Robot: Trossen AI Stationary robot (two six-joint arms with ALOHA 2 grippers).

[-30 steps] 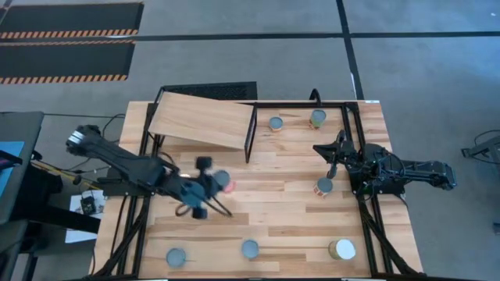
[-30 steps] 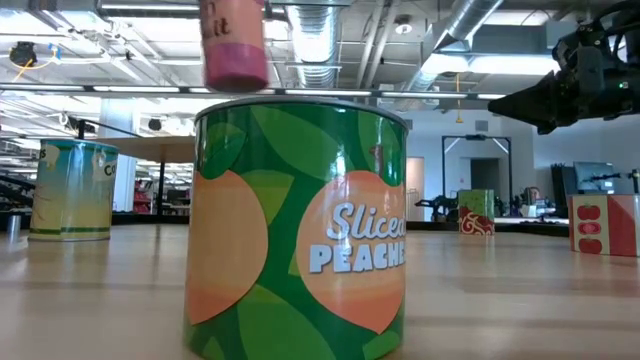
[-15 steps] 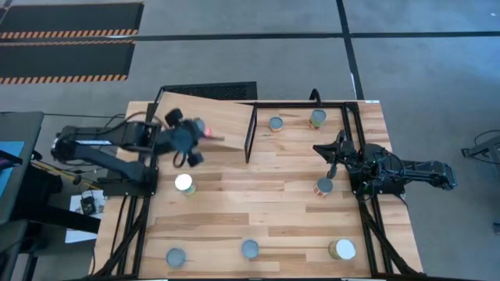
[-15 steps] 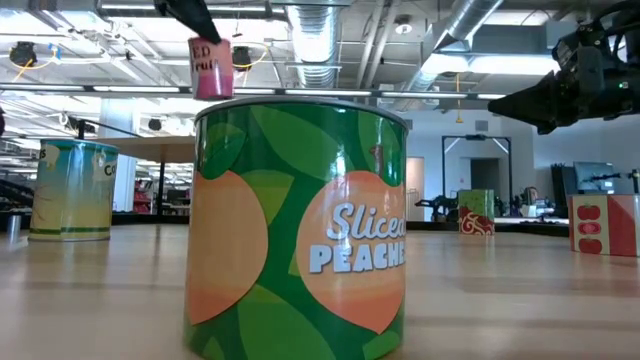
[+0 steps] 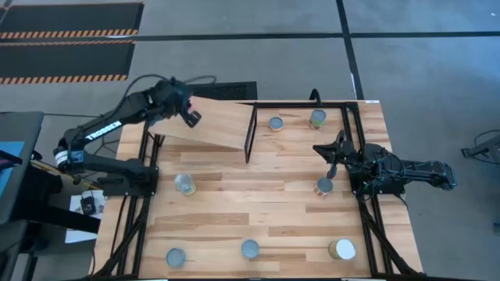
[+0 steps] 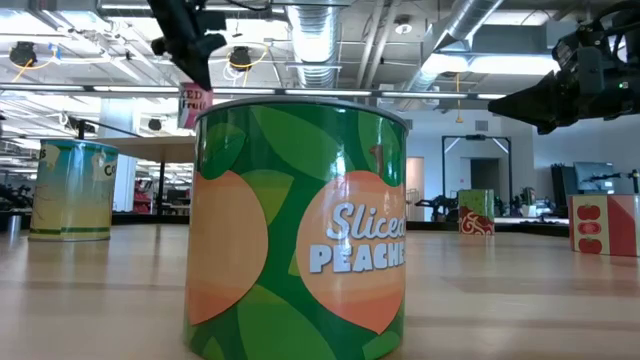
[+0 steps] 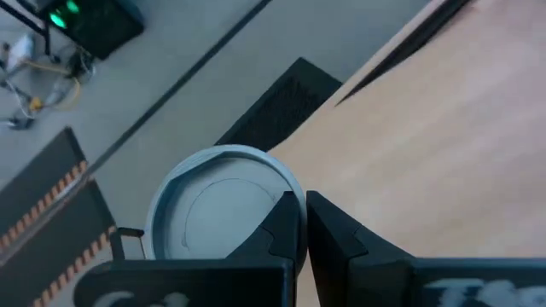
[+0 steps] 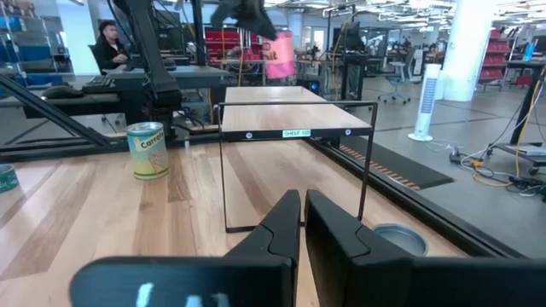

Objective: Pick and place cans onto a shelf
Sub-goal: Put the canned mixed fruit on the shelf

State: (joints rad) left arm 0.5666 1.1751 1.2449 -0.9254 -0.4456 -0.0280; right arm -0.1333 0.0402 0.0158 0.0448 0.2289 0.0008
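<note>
Left gripper [image 5: 190,117] above shelf [image 5: 211,122] far-left edge, fingers [image 7: 286,223] clamped on pink-labelled can [image 6: 194,105], held in air. Right gripper [image 5: 331,158] idle right of shelf, fingers pinched near-closed, holding nothing. Remaining cans on desk [image 5: 273,211] around shelf.

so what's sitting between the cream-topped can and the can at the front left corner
One more grey-topped can, standing roughly midway between the cream-topped can and the front-left can. The high view shows it.
</note>
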